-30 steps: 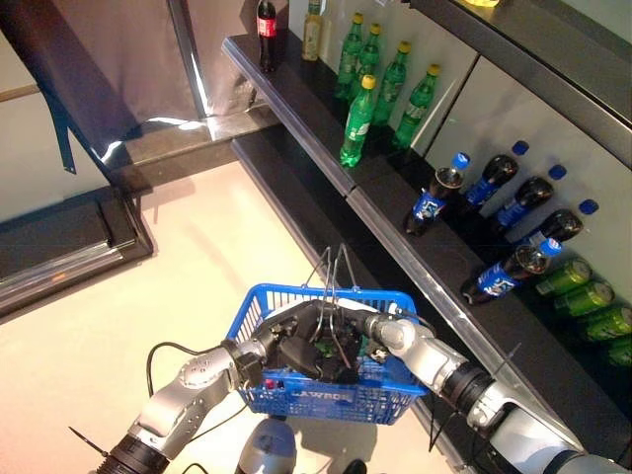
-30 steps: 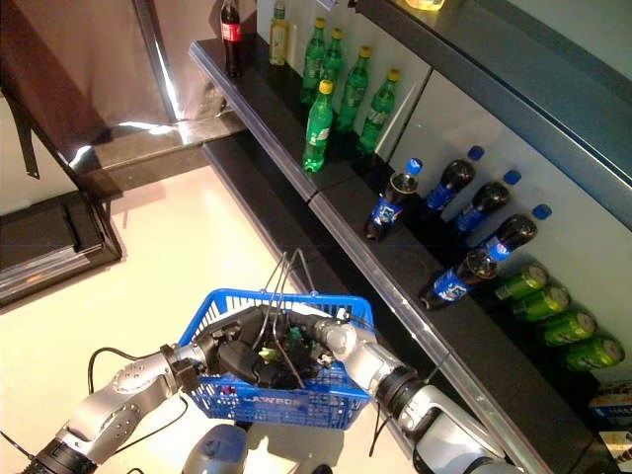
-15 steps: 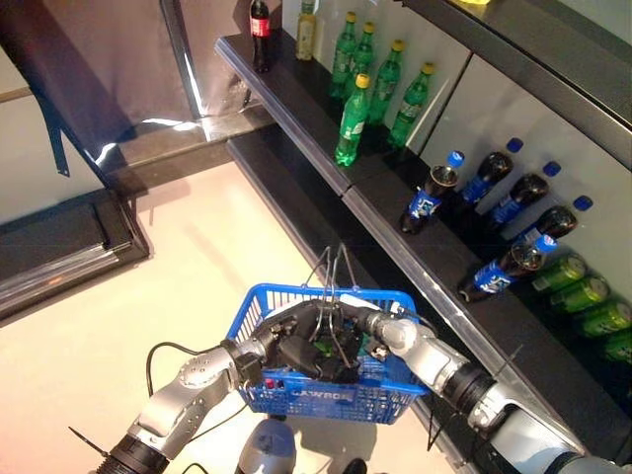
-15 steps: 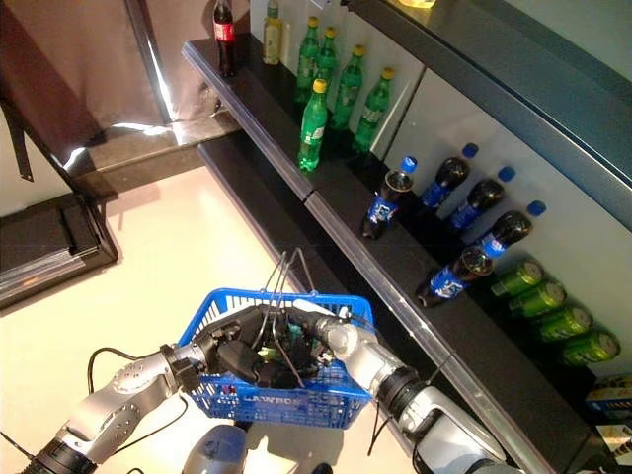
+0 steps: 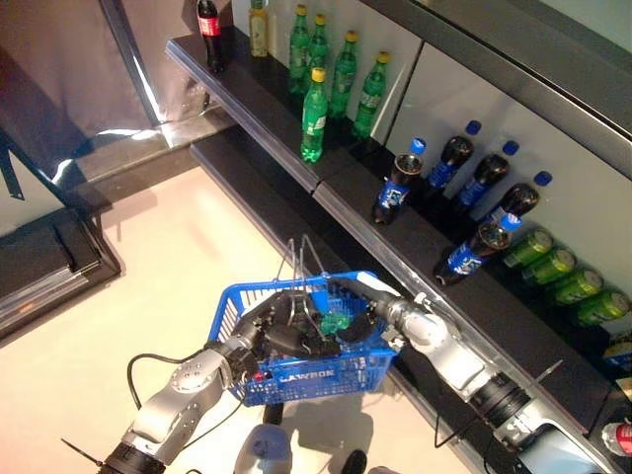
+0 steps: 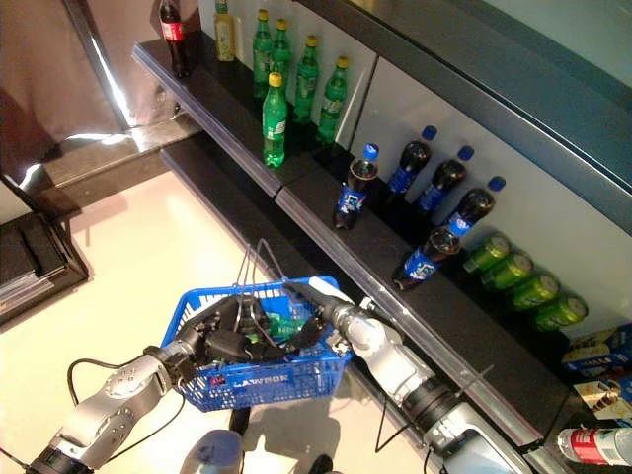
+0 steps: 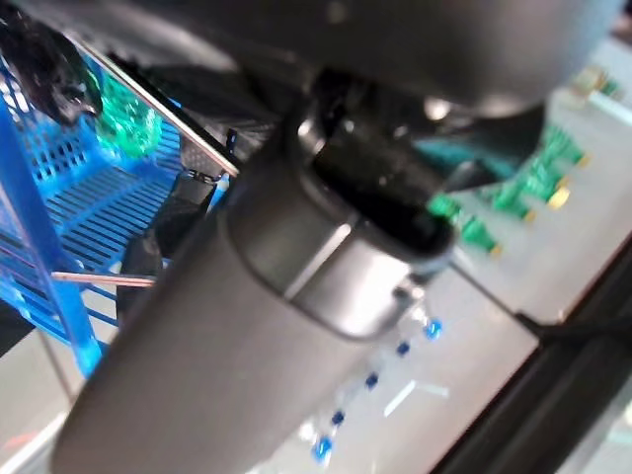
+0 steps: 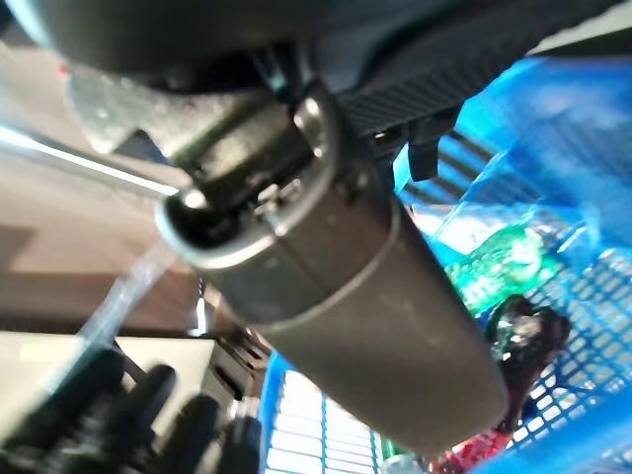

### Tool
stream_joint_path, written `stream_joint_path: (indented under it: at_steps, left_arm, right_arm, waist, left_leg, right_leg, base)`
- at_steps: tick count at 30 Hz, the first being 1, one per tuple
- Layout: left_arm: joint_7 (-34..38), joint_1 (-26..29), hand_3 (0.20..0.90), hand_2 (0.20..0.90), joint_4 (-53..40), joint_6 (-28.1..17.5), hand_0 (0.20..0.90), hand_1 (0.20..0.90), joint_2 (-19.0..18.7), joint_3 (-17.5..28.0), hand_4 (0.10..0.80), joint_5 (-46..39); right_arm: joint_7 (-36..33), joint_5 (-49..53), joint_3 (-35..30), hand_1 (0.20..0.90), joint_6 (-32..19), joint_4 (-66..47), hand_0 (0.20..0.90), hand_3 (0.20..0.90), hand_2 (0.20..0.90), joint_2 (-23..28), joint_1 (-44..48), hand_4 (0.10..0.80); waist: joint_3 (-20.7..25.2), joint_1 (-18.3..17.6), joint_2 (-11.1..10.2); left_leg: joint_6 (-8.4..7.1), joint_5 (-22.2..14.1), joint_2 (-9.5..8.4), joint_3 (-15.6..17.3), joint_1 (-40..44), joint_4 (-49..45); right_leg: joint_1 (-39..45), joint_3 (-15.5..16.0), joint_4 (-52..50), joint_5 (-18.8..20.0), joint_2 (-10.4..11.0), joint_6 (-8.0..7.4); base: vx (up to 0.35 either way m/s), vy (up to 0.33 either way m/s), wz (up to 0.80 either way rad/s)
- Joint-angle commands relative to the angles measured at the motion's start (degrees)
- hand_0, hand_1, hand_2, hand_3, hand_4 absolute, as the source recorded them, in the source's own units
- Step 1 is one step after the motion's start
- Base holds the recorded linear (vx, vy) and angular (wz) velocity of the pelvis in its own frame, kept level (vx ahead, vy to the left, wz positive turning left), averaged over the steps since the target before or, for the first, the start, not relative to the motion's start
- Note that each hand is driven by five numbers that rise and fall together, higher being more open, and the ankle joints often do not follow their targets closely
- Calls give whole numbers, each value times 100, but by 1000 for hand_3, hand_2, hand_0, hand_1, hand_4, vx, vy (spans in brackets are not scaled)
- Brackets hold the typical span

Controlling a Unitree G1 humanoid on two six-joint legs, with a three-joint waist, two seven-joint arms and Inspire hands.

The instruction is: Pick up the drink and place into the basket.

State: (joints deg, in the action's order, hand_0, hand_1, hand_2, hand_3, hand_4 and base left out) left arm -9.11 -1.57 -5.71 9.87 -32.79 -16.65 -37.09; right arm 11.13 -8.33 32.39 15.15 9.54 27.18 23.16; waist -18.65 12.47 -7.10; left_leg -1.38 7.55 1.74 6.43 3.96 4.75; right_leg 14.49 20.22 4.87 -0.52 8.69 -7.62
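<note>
now both arms reach into the blue basket [image 5: 296, 375]; a green drink [image 5: 334, 322] lies uncovered inside, unlike before; neither hand's grip is readable.

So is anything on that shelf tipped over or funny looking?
No. Two dark bottles with blue labels stand upright at the front of the shelf, while the other dark bottles behind them stand in a row. The green bottles further along stand upright. Nothing looks spilled.
</note>
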Motion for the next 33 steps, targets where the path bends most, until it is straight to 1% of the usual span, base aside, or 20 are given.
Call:
stream_joint_path:
  at_steps: [1, 6, 8, 13, 14, 16, 21, 25, 29, 32, 33]
  left_arm:
    - [-122, 1260, 200, 300, -1935, -2423, 300, 300, 869, 643, 100, -246]
    - [394, 1174, 200, 300, -1796, -2604, 300, 300, 816, 777, 100, 88]
    - [631, 1109, 200, 300, -1727, -2668, 300, 300, 826, 858, 100, 220]
    - [950, 950, 200, 300, -1653, -2768, 300, 300, 830, 995, 100, 356]
    - [1141, 847, 200, 300, -1583, -2823, 300, 300, 833, 1064, 100, 399]
    - [1332, 759, 200, 300, -1513, -2851, 300, 300, 855, 1129, 100, 461]
    - [1643, 561, 200, 300, -1346, -2907, 300, 300, 869, 1267, 100, 592]
    - [1875, 464, 200, 300, -1128, -2935, 300, 300, 879, 1317, 100, 772]
    - [2061, 224, 200, 300, -780, -2969, 300, 300, 877, 1459, 100, 878]
    - [2297, -78, 200, 300, -498, -3050, 300, 300, 948, 1694, 100, 855]
    - [2384, -200, 200, 300, -434, -3064, 300, 300, 987, 1790, 100, 809]
  right_arm:
    - [-458, 403, -171, 900, -479, -611, 900, 900, 900, 260, 42, 800]
    - [-749, 587, -481, 900, -812, -926, 900, 900, 900, 295, -331, 800]
    - [-869, 654, -635, 900, -1023, -998, 900, 900, 900, 305, -511, 800]
    - [-1045, 711, -864, 900, -1320, -1132, 900, 900, 900, 307, -912, 800]
    - [-1190, 706, -967, 900, -1531, -1152, 900, 900, 900, 289, -1142, 800]
    - [-1200, 612, -1051, 900, -1676, -1157, 900, 900, 900, 266, -1319, 800]
    - [-1223, 616, -1194, 900, -1855, -1121, 900, 900, 900, 335, -1632, 800]
    - [-1324, 664, -1267, 900, -1857, -1008, 900, 900, 900, 313, -1777, 800]
    - [-1461, 732, -1427, 900, -1939, -829, 900, 900, 900, 222, -2022, 800]
    - [-1462, 638, -1587, 900, -2106, -689, 900, 900, 900, 158, -2222, 800]
    - [-1456, 625, -1632, 900, -2153, -678, 900, 900, 900, 143, -2295, 800]
  waist:
    - [1049, -30, 41]
    - [1044, -126, 66]
    - [1057, -171, 89]
    - [1063, -248, 138]
    - [1054, -292, 170]
    - [1038, -350, 191]
    - [1011, -462, 223]
    - [1002, -524, 240]
    - [1003, -599, 271]
    - [978, -635, 294]
    - [970, -622, 296]
  left_leg:
    - [-234, -913, 204, 54, 523, -103]
    - [-218, -926, 208, 89, 535, -96]
    - [-214, -935, 213, 115, 541, -95]
    - [-215, -941, 226, 154, 530, -93]
    - [-212, -945, 227, 171, 522, -95]
    - [-213, -952, 231, 201, 519, -103]
    - [-223, -965, 246, 239, 521, -100]
    - [-228, -968, 243, 214, 533, -83]
    - [-212, -997, 199, 33, 540, -79]
    - [-152, -1077, 81, -264, 498, -178]
    - [-122, -1123, 12, -408, 481, -221]
  right_leg:
    - [-406, -132, 13, 320, -58, -62]
    - [-430, -203, 13, 320, -74, -74]
    - [-440, -232, 13, 313, -75, -81]
    - [-480, -272, 13, 312, -71, -93]
    - [-499, -295, 13, 311, -71, -96]
    - [-520, -319, 13, 315, -66, -101]
    - [-553, -369, 13, 309, -66, -114]
    - [-559, -423, 13, 304, -79, -116]
    - [-593, -624, 13, 276, -148, -100]
    - [-668, -940, 13, 276, -199, -87]
    - [-692, -1047, 13, 284, -204, -91]
  base:
    - [-5, -6, -5]
    - [-5, -4, -5]
    - [-4, 10, -6]
    - [-11, 7, -2]
    - [-40, 16, -5]
    - [-43, 14, -7]
    - [-37, 3, -9]
    - [-6, -2, -1]
    - [23, -9, -11]
    - [31, 10, -18]
    - [31, 35, -35]
